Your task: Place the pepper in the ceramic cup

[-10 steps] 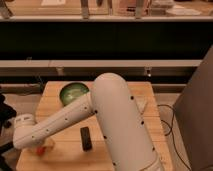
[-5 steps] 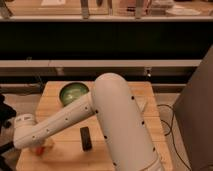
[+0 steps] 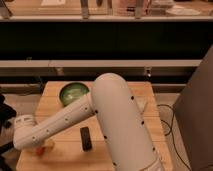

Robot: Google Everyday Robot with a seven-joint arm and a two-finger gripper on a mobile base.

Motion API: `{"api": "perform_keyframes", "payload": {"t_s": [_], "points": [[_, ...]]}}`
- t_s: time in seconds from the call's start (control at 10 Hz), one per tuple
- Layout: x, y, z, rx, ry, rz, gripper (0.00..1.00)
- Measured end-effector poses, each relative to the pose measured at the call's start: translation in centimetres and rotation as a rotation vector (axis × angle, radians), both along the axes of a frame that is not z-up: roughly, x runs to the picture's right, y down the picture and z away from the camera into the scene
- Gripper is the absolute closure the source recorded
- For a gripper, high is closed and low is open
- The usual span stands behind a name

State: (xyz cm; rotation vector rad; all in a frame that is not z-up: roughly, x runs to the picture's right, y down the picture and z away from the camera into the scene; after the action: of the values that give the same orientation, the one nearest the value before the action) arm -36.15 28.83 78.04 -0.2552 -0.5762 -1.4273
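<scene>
A wooden table (image 3: 55, 94) seen from above, with a green bowl (image 3: 74, 93) near its far edge. A bulky white robot arm (image 3: 117, 117) reaches past the bowl's near side to the table corner nearer than the bowl and to its left. There the gripper (image 3: 31, 142) hangs just over the small orange-red pepper (image 3: 39, 149); whether it grasps the pepper cannot be told. A black block (image 3: 86, 138) lies nearer than the bowl. The ceramic cup is not visible, perhaps hidden by the arm. The pepper lies close to the table's edge, so a nudge could roll it off.
</scene>
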Motion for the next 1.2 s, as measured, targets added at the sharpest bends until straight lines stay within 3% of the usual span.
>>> {"api": "perform_keyframes", "payload": {"t_s": [0.1, 0.8, 1.0, 1.2], "points": [[0.0, 0.0, 0.0, 0.0, 0.0, 0.001, 0.25], [0.1, -0.2, -0.7, -0.032, -0.014, 0.006, 0.96], [0.1, -0.5, -1.0, -0.056, -0.06, 0.024, 1.0], [0.7, -1.4, -1.8, -0.082, -0.163, 0.085, 1.0]]}}
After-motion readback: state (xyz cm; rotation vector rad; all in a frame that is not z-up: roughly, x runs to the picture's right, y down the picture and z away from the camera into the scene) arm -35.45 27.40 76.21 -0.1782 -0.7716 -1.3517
